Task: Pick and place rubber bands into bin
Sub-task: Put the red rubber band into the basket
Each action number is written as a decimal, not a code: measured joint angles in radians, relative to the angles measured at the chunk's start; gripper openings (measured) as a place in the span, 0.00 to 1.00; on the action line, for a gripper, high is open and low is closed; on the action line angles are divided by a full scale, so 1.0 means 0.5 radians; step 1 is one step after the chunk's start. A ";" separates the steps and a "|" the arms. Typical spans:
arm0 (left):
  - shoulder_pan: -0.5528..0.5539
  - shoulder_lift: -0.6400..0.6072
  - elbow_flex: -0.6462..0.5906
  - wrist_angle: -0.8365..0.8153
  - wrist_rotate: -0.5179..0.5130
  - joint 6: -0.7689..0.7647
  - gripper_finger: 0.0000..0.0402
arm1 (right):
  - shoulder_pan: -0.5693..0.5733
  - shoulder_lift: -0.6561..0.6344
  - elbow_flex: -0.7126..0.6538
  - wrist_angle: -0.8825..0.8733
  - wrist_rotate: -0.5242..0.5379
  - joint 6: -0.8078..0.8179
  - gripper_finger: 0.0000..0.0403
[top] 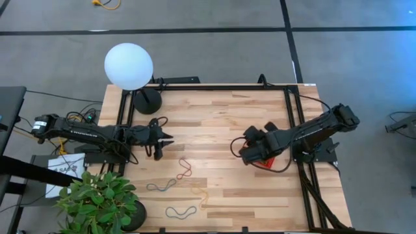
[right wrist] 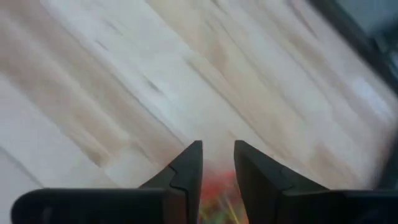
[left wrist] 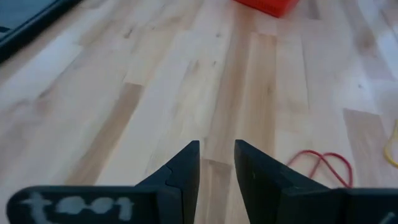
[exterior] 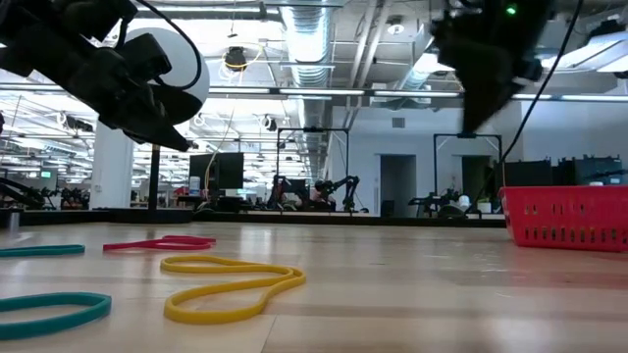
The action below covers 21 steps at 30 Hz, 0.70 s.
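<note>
- Four bands lie on the surface at its near middle: a red band, a bluish band, a tan band and a second bluish band nearest.
- One red bin sits at the right, mostly under the right arm.
- Left tool hovers left of centre, fingers a narrow gap apart, empty.
- Right tool hovers just left of the bin, fingers slightly apart, empty.
- The low view shows the bin's mesh wall; there the tan band looks yellow.
</note>
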 joint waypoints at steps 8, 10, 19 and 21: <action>0.001 0.000 0.000 -0.008 -0.004 0.007 0.23 | -0.008 0.152 0.002 1.322 -0.016 -1.348 0.22; 0.000 0.001 0.000 -0.008 0.115 -0.012 0.23 | -0.028 0.247 0.005 1.655 -0.151 -1.633 0.22; -0.183 0.251 0.000 0.154 0.520 -0.016 0.23 | -0.143 0.450 0.000 2.040 -0.374 -1.708 0.22; -0.248 0.385 0.002 0.310 0.473 0.015 0.23 | -0.166 0.417 0.000 2.011 -0.399 -1.566 0.22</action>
